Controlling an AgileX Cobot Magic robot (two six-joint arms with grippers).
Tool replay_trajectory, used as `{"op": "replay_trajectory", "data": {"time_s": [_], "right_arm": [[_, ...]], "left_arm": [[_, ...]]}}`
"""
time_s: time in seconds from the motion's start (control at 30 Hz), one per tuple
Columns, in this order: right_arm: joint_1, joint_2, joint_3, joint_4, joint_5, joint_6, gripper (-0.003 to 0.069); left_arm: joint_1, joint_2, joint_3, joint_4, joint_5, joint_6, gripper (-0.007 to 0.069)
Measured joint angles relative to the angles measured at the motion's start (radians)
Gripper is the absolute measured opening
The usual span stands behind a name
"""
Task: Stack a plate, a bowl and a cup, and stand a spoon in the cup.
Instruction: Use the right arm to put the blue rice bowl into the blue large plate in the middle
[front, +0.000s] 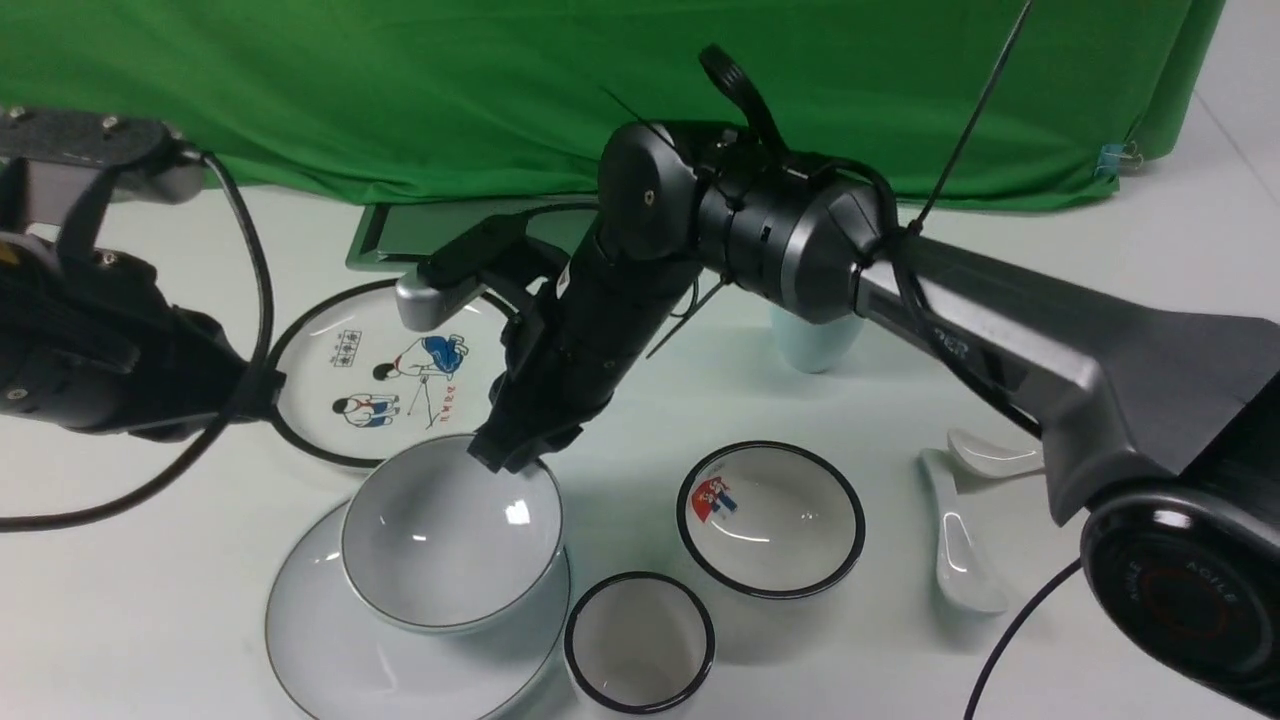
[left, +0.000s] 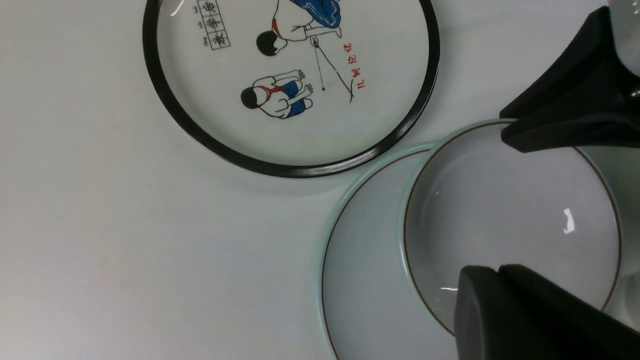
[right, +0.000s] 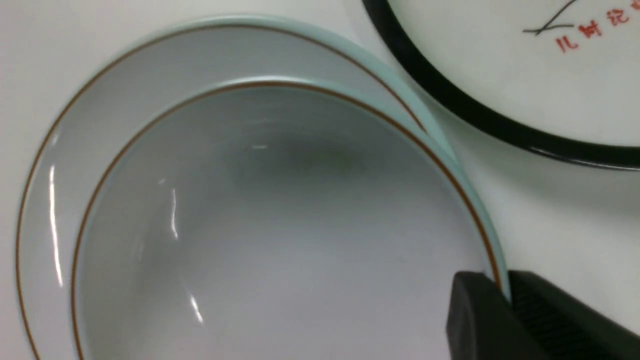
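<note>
I see the right pincer (front: 507, 457) clamped on the far rim of the plain pale blue-white bowl (front: 450, 540), bowl on the large plain white plate (front: 330, 655), left pincer (left: 500, 285) alongside, can't tell its state, pale blue-green cup (front: 815, 340) further back on the desk (front: 150, 620)

Bright, even light; soft shadows.

The white tabletop (front: 150, 560) carries a plain thin-rimmed plate (front: 330, 650) nearest. A cartoon plate (front: 360, 370) lies just behind it. A black-rimmed cup (front: 640, 640) and black-rimmed bowl (front: 770, 520) sit to its right. Farther right lie a white spoon (front: 960, 550) and a second white spoon (front: 990, 455), and a pale cup (front: 815, 345) stands farther back.
</note>
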Motion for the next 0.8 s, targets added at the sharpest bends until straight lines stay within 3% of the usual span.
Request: {"op": "replay_trajectory", "data": {"time_s": [0.37,0.47,0.57,0.67,0.7,0.73,0.8], "right_arm": [[0.033,0.014,0.018,0.037,-0.011,-0.002,0.0075],[0.037,0.014,0.021,0.036,-0.011,-0.002,0.0113],[0.032,0.011,0.021,0.031,-0.005,0.0,0.0248],[0.005,-0.017,0.005,0.022,0.057,0.009,0.0498],[0.002,-0.02,0.002,0.02,0.069,0.009,0.0511],[-0.021,-0.047,-0.035,-0.011,0.126,0.024,0.0591],[-0.058,-0.098,-0.088,-0.105,0.187,0.059,0.0627]], "left_arm": [[0.0,0.0,0.0,0.0,0.0,-0.002,-0.0029],[0.0,0.0,0.0,0.002,0.0,-0.002,-0.0029],[0.0,0.0,0.0,0.007,0.007,-0.007,-0.0029],[0.0,0.0,0.0,0.012,0.008,-0.007,-0.0029],[0.0,0.0,0.0,0.012,0.008,-0.008,-0.0029],[0.0,0.0,0.0,0.015,0.008,-0.011,-0.0029],[0.0,0.0,0.0,0.018,0.008,-0.015,-0.0029]]}}
